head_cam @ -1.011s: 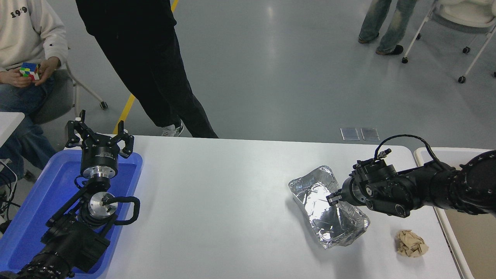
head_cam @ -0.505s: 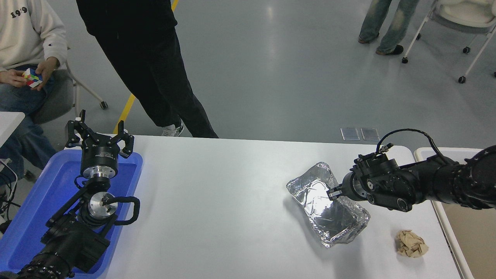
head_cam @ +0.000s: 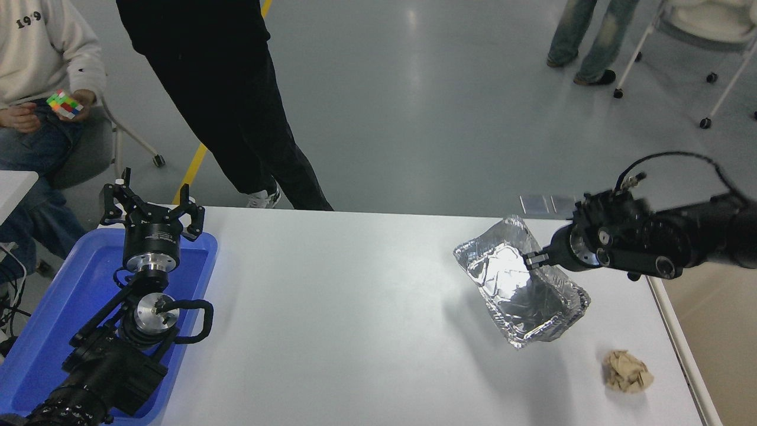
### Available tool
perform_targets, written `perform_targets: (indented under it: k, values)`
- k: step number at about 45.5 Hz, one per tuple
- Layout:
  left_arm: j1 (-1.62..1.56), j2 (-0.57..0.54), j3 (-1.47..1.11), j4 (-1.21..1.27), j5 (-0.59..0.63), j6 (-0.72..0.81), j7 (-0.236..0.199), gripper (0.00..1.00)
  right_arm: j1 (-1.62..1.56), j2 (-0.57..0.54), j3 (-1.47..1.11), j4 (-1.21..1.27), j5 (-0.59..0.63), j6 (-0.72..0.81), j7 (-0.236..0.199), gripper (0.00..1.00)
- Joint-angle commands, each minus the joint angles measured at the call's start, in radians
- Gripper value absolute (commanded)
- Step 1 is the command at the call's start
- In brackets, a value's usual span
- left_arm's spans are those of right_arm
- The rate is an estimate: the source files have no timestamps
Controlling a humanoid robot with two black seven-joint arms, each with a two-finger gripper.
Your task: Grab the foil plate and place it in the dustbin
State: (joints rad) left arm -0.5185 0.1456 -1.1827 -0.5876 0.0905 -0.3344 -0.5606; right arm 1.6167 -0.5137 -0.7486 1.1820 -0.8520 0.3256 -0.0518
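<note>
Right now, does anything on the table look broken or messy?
Yes. The foil plate is crinkled and dented, held tilted by the right end effector at its rim. A crumpled brown paper ball lies on the white table near it.

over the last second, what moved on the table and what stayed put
The right gripper, shut on the right rim of the foil plate, has lifted it off the table and carried it up and right, toward the dustbin; a shadow now lies beneath the plate. The seated person turned the puzzle cube. The paper wad, the blue tray and the parked left gripper stayed put.
</note>
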Motion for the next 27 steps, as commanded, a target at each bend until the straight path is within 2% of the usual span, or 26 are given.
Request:
perform_targets:
  k: [1, 14, 27]
  values:
    - [0.000, 0.000, 0.000, 0.000, 0.000, 0.000, -0.001, 0.99, 0.365, -0.167, -0.067, 0.229, 0.004, 0.164, -0.003, 0.00]
    - [0.000, 0.000, 0.000, 0.000, 0.000, 0.000, -0.001, 0.99, 0.637, -0.232, -0.071, 0.234, 0.007, 0.460, -0.003, 0.00]
    - [0.000, 0.000, 0.000, 0.000, 0.000, 0.000, -0.001, 0.99, 0.733, -0.328, -0.074, 0.220, 0.036, 0.460, -0.011, 0.00]
